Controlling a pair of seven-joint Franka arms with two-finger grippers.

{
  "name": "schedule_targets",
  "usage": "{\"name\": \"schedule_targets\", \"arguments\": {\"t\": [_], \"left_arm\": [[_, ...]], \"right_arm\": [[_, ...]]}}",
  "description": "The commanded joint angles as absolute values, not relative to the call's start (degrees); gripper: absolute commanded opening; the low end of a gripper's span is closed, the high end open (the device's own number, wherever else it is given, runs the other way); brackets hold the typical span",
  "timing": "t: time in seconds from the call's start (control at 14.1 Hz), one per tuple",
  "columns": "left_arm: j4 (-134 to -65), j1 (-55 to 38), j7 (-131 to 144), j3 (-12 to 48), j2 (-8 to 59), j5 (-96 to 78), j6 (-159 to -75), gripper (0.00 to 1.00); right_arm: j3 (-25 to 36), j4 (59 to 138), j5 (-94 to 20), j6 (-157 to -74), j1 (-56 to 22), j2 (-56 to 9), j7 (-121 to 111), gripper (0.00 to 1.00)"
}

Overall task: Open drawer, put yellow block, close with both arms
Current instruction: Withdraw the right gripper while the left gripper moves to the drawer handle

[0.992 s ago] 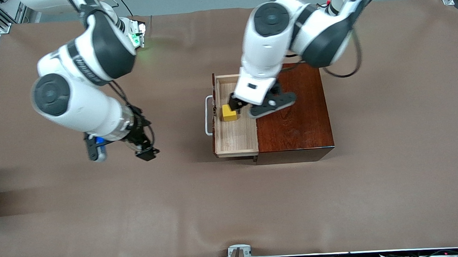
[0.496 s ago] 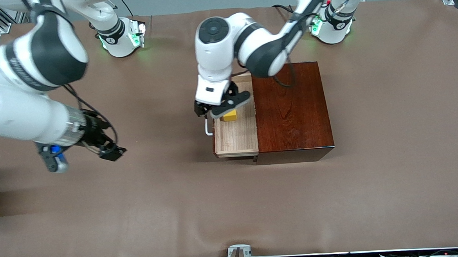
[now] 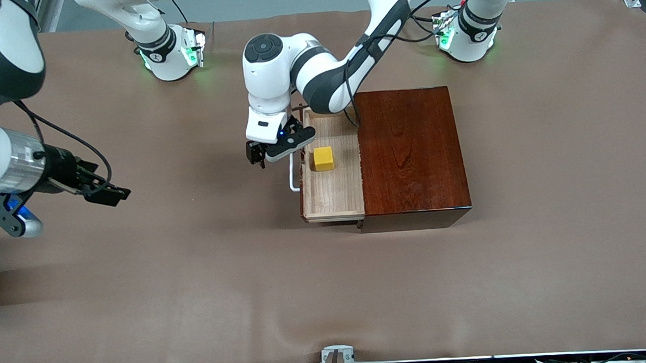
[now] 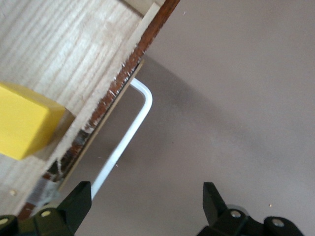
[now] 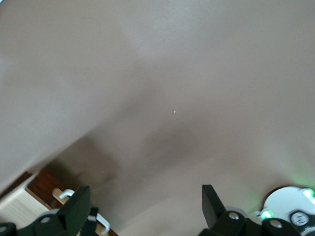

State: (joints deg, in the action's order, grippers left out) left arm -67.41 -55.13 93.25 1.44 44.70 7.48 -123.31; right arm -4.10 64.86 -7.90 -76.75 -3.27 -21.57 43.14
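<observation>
The drawer (image 3: 332, 195) stands pulled out of the dark reddish-brown box (image 3: 410, 149), toward the right arm's end of the table. The yellow block (image 3: 323, 159) lies alone on its pale floor, also seen in the left wrist view (image 4: 24, 123). My left gripper (image 3: 256, 156) hangs over the table just outside the drawer front, beside the white handle (image 3: 293, 178). It is open and empty (image 4: 146, 199), with the handle (image 4: 129, 135) next to one finger. My right gripper (image 3: 109, 194) is open and empty (image 5: 142, 206) over bare table near the right arm's end.
Brown cloth (image 3: 329, 292) covers the whole table. The two green-lit arm bases (image 3: 170, 54) (image 3: 464, 33) stand along the edge farthest from the front camera. The right wrist view catches the drawer handle (image 5: 66, 195) and a lit base (image 5: 293, 214).
The left gripper has left the block in the drawer and moved out over the drawer front to the handle. The right arm has swung away toward its own end of the table.
</observation>
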Motion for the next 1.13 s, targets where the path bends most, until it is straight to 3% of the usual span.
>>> {"name": "schedule_targets", "arguments": {"t": [0.0, 0.57, 1.06], "left_arm": [[-61.89, -57.65, 99.82, -0.78, 48.59, 8.53, -123.13, 1.00], [-61.43, -62.14, 113.99, -5.01, 52.91, 8.53, -125.51, 1.00], [-61.70, -61.35, 114.17, -6.50, 51.07, 7.74, -112.43, 1.00]], "right_arm": [[-4.83, 64.86, -7.74, -74.80, -1.06, -20.48, 35.80, 1.00], [-5.10, 64.86, -2.82, -73.83, 0.00, -17.58, 17.08, 1.00], [-4.83, 69.50, -0.53, -70.66, 1.48, -9.33, 6.86, 1.00]]}}
